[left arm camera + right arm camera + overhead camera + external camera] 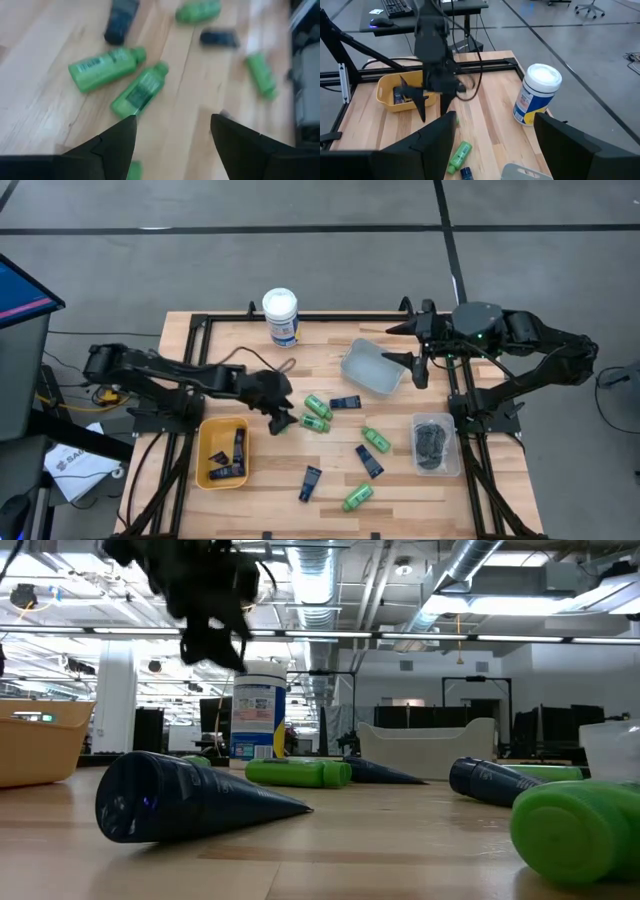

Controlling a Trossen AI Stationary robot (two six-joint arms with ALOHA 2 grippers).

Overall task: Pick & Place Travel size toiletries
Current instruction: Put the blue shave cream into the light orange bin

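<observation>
Green bottles (318, 404) (315, 422) lie on their sides mid-table, and show in the left wrist view too (107, 62) (140, 90). More bottles (376, 439) (357, 497) and navy tubes (345, 402) (368, 461) (310, 482) lie scattered nearer the table's near edge. My left gripper (283, 420) (172, 117) hangs open and empty above the table, just left of the two bottles. A bit of green (132, 170) shows below one finger. My right gripper (395, 343) (495, 115) waits open above the far right of the table.
A yellow bin (201, 452) near the left edge holds navy tubes (238, 445). A clear tray (372, 366) sits below the right gripper. A clear tub (435, 442) at the right holds dark tins. A tall white canister (281, 315) (258, 720) stands at the far edge.
</observation>
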